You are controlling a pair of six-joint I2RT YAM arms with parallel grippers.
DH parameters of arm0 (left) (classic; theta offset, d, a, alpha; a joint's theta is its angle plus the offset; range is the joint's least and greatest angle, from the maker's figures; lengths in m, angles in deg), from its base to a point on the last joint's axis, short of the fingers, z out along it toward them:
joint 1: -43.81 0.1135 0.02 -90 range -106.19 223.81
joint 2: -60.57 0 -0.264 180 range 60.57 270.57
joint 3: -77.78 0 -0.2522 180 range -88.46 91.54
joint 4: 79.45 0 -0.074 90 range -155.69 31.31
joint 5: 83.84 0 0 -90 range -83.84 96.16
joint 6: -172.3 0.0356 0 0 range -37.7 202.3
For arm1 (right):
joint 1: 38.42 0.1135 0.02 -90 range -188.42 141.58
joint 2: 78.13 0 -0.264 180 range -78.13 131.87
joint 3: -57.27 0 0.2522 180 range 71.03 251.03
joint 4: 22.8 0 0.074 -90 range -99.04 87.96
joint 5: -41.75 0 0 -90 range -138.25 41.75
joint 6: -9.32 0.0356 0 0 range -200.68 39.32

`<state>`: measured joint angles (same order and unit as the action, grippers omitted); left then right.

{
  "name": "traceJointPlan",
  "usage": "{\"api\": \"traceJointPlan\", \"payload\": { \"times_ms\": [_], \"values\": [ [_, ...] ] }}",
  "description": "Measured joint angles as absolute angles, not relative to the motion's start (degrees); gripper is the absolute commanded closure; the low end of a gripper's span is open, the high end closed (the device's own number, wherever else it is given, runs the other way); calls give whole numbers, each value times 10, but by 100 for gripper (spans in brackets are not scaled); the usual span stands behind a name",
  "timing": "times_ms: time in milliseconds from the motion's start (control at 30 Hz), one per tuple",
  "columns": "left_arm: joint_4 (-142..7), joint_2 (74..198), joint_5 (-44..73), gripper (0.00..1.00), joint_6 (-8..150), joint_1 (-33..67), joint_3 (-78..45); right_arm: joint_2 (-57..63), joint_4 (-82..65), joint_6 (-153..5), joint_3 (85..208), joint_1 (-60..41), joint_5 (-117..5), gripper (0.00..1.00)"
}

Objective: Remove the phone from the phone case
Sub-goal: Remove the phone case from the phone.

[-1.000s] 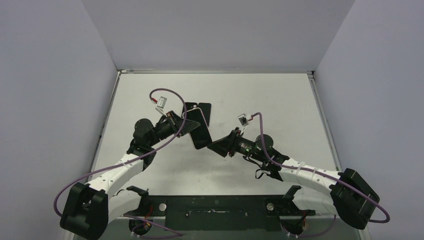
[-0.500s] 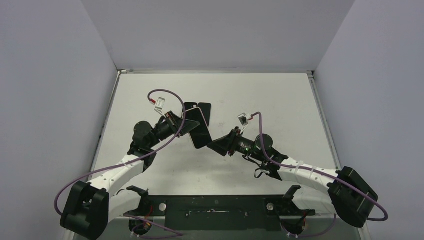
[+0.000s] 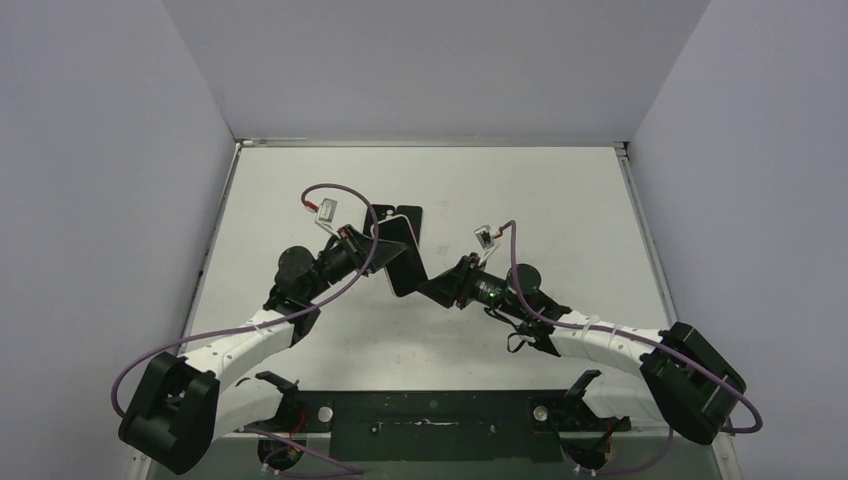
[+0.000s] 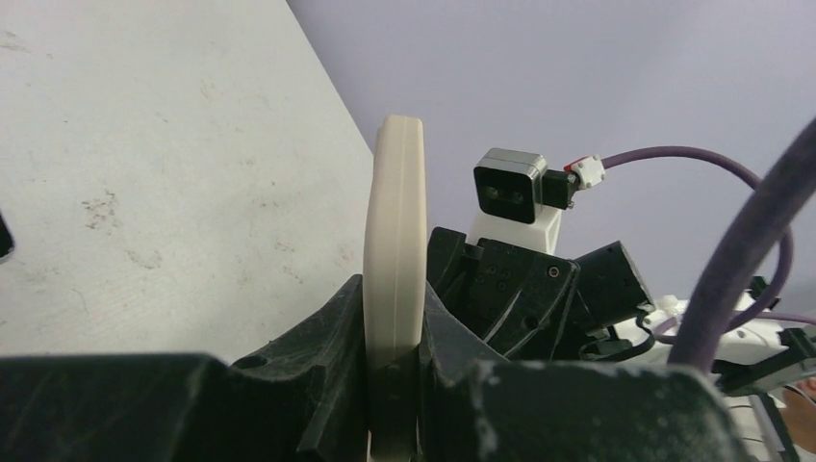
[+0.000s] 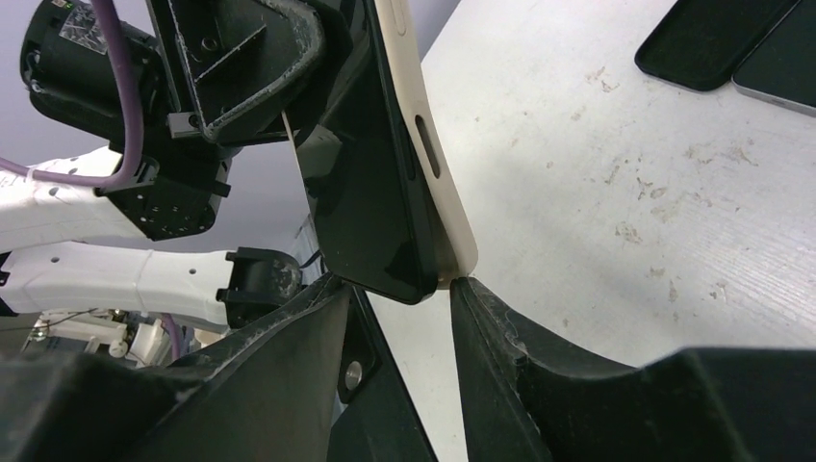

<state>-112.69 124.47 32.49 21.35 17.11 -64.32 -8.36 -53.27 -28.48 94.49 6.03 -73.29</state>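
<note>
A black phone point(image 5: 370, 192) in a cream case point(image 5: 435, 164) is held on edge above the table, mid-left in the top view point(image 3: 403, 268). My left gripper point(image 3: 378, 247) is shut on it; in the left wrist view the case's cream edge point(image 4: 395, 241) is clamped between the fingers point(image 4: 395, 332). My right gripper point(image 5: 399, 294) is open and straddles the phone's lower corner. Its right finger point(image 5: 481, 318) touches the case's corner and its left finger point(image 5: 308, 318) sits just off the screen side. In the top view it point(image 3: 432, 288) is just right of the phone.
A black case point(image 5: 707, 38) and a second dark slab point(image 5: 784, 67) lie flat on the white table point(image 5: 616, 192) behind the held phone, and show in the top view point(image 3: 410, 218). Grey walls enclose the table on three sides.
My right gripper has closed a little at the phone's lower corner. My left gripper has shifted slightly right with the phone still clamped.
</note>
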Motion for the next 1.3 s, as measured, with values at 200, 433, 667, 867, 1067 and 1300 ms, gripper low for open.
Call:
{"api": "traceJointPlan", "payload": {
  "times_ms": [200, 433, 667, 867, 1067, 1300],
  "values": [
    [-1082, 1245, 278, 100, 277, 144, -639, -70, -522, -283, 945, 59, -755, 61],
    [-1073, 1258, 266, 100, 302, 124, -629, -54, -537, -262, 945, 59, -803, 61],
    [-1141, 1286, 275, 100, 245, 123, -644, -42, -583, -238, 945, 58, -844, 54],
    [-1174, 1280, 273, 100, 217, 123, -651, -39, -610, -229, 945, 55, -856, 49],
    [-1201, 1258, 272, 100, 195, 123, -662, -21, -650, -228, 945, 55, -855, 49],
    [-1248, 1260, 259, 100, 180, 123, -684, -6, -674, -223, 945, 54, -857, 48]
  ]
}}
